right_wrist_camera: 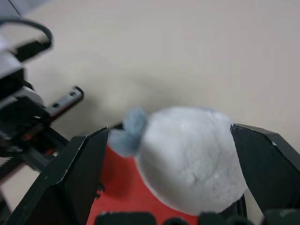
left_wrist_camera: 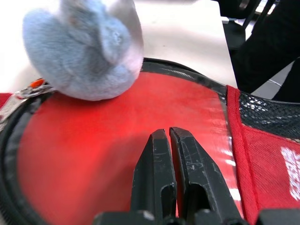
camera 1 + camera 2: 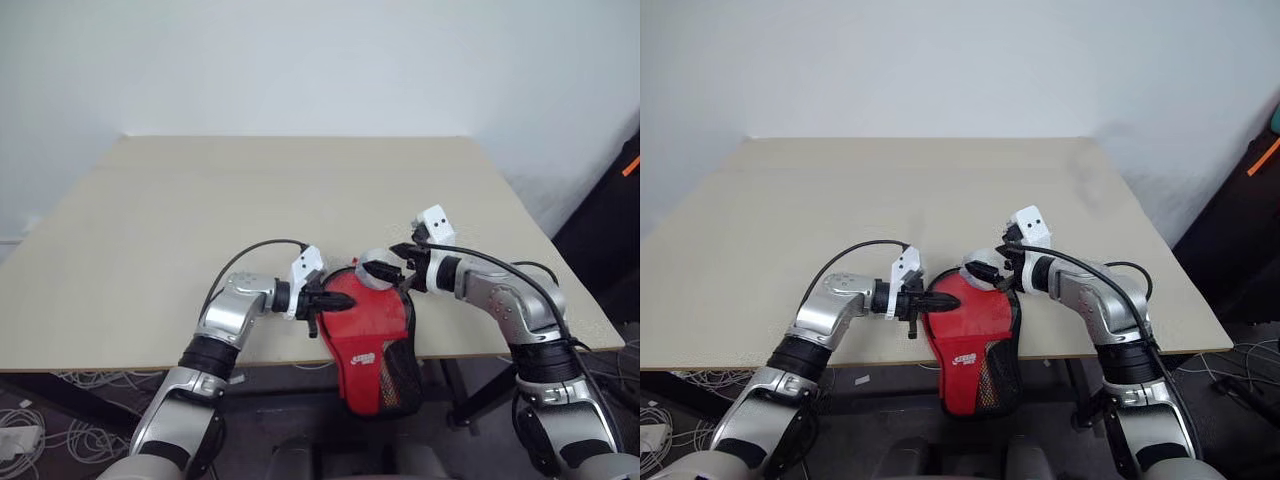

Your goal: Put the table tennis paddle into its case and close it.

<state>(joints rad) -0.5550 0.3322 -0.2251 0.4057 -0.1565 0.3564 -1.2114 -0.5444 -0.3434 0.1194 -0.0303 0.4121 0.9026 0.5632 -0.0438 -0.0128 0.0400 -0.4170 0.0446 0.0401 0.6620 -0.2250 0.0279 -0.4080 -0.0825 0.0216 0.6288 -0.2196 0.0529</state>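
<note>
Red fabric of the case (image 3: 372, 335) hangs half over the near table (image 3: 150, 250) edge, its round end on the top and its mesh-pocket end drooping off. Behind its clear panel the red paddle (image 2: 93, 150) seems already to lie inside, though the handle cannot be made out.

Left claw (image 3: 322, 298) has its two black fingers pressed together with nothing visibly pinched between them, tips lying on the round end of the case. Right claw (image 1: 178, 159) stands wide open just across from it, and a soft whitish-grey fluffy ball (image 1: 187, 157) sits between its fingers, apparently at the rim of the case near the zip; whether the fingers touch it is unclear.

Closing is probably the step in hand. Best to keep the left claw pinning the round end so the case does not slide off, then have the right claw close on the fluffy ball and draw steadily along the rim.
</note>
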